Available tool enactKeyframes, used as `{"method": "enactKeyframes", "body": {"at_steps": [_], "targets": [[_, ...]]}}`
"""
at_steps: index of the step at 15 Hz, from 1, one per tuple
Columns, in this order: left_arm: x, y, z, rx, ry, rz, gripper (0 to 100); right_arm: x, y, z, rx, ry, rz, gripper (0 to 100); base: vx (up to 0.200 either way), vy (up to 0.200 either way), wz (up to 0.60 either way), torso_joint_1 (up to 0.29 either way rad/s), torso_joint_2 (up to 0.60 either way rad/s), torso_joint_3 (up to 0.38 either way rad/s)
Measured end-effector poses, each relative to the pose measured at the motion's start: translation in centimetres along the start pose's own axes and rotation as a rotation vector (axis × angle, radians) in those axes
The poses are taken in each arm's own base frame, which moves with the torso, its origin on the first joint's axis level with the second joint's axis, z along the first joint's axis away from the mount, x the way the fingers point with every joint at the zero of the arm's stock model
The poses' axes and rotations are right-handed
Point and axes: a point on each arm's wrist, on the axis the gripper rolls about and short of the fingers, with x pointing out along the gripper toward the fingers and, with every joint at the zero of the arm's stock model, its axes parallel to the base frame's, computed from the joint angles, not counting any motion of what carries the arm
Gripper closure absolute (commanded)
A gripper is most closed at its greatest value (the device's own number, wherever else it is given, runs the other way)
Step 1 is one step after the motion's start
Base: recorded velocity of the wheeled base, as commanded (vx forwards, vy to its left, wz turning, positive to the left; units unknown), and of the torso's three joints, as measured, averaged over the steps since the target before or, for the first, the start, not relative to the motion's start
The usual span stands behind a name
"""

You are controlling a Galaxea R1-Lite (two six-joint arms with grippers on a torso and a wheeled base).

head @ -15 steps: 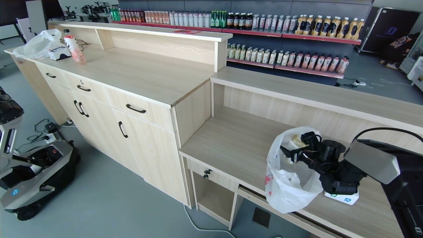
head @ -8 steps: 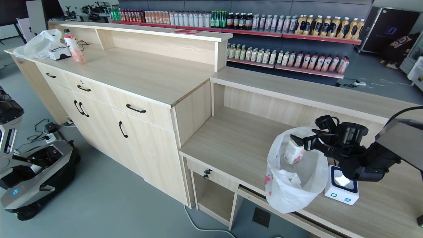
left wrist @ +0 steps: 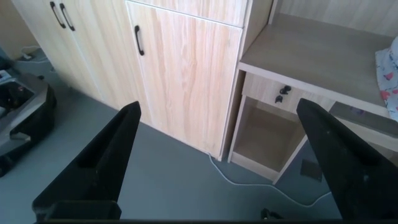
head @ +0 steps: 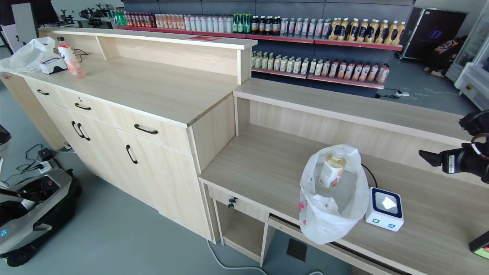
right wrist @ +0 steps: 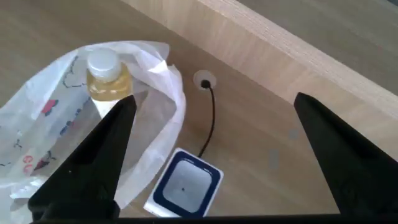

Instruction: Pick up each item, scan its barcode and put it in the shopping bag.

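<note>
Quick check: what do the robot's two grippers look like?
They match: the left gripper and right gripper each have two matte black fingers, broad at the base, tapering to blunt tips, unmarked. In the head view, the right gripper's black body carries a small white label, with a thin dark cable looped behind it.

You have on view:
- left claw (left wrist: 217, 104), its fingers (left wrist: 93, 168) spread wide
- wooden cabinet door (left wrist: 186, 68) with black handle (left wrist: 138, 40)
- tabletop (left wrist: 323, 46) over an open cubby (left wrist: 267, 134)
- grey floor (left wrist: 168, 180) with a white cable (left wrist: 249, 180) lying on it

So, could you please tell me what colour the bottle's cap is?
The cap is white; right wrist view.
</note>
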Motion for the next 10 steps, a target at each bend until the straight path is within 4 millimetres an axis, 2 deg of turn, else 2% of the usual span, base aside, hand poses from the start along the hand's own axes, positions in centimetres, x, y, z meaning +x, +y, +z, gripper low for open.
{"method": "enactKeyframes", "body": {"at_steps": [3,5,7,8,10], "targets": [[0.0,0.0,0.0,0.0,0.0,-0.001,0,-4.7,-5.8,-1.9,-0.044,0.28,-0.362,0,0.0,0.0,-0.6,0.004,0.0,0.001],[0.0,0.0,0.0,0.0,-0.001,0.0,0,-6.6,-8.8,-2.9,-0.076,0.403,-0.531,0,0.0,0.0,0.0,0.0,0.0,0.0],[0.0,0.0,0.0,0.0,0.0,-0.001,0,-6.3,-11.3,-4.7,-0.09,0.471,-0.608,0,0.0,0.0,0.0,0.0,0.0,0.0],[0.0,0.0,0.0,0.0,-0.001,0.0,0,-5.6,-12.5,-5.9,-0.11,0.485,-0.585,0,0.0,0.0,0.0,0.0,0.0,0.0],[0.0,0.0,0.0,0.0,0.0,-0.001,0,-4.5,-14.9,-8.6,-0.206,0.472,-0.432,0,0.0,0.0,0.0,0.0,0.0,0.0]]}}
